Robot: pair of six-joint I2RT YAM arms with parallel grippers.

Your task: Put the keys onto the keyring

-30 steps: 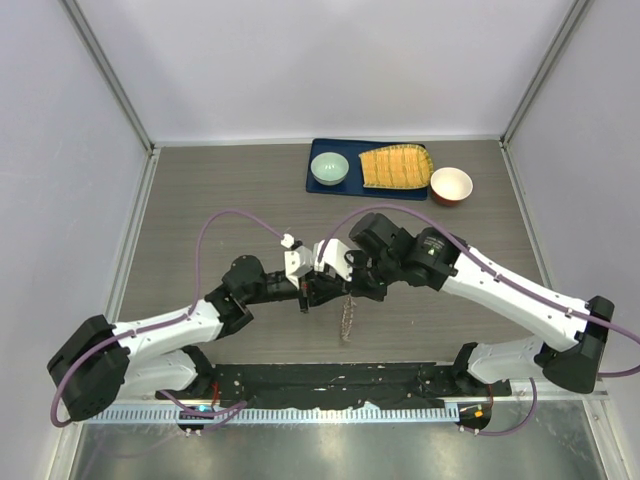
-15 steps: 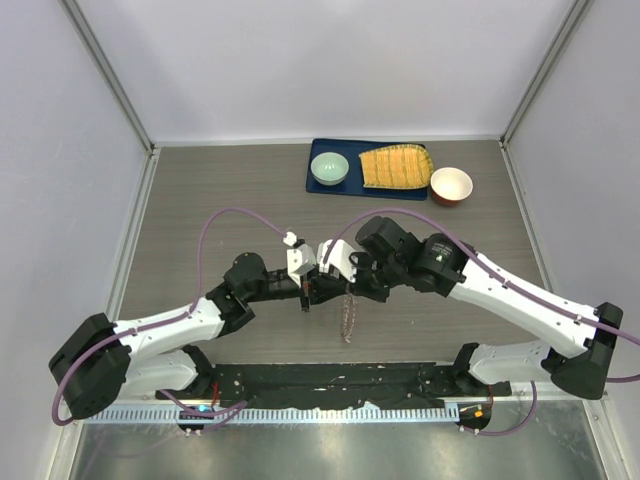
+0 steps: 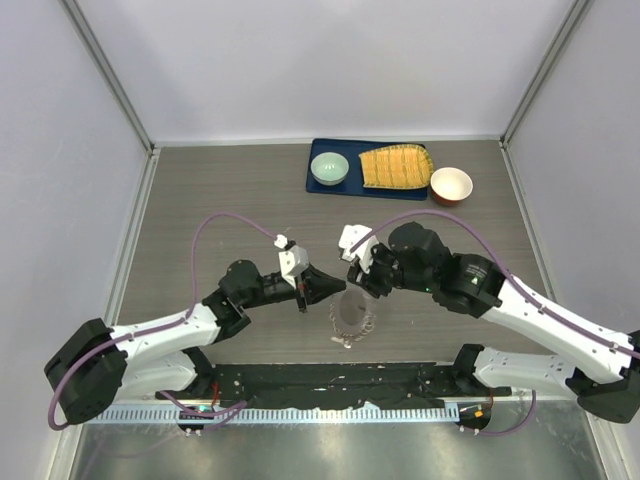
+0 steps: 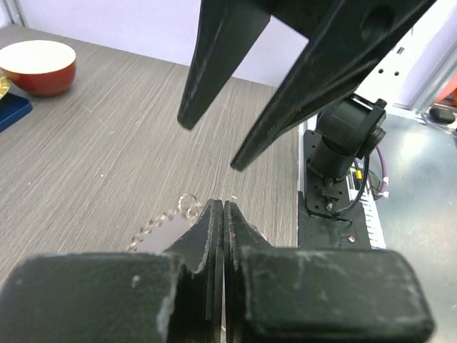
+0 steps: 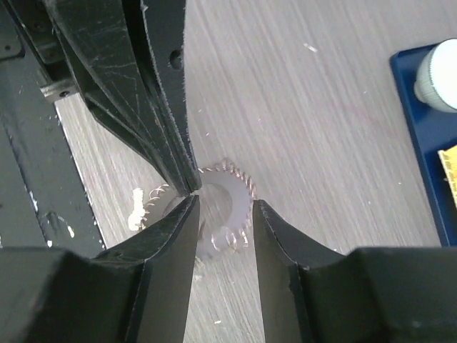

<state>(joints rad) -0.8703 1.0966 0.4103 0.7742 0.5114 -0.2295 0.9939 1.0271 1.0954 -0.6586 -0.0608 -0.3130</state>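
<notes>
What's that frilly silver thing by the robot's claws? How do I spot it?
Start at the near edge of the wooden table, where the left gripper and right gripper face each other. Below them is the keyring: a grey ring fringed with small metal pieces, unlike the smooth bowls behind.

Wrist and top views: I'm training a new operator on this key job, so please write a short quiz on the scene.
1. True or false: the right gripper is open.
2. The red bowl stands: A) on the blue tray; B) on the table beside the tray; C) inside the green bowl.
3. Which gripper's shut tips meet the rim of the keyring?
Key: 1 true; 2 B; 3 the left gripper.
</notes>
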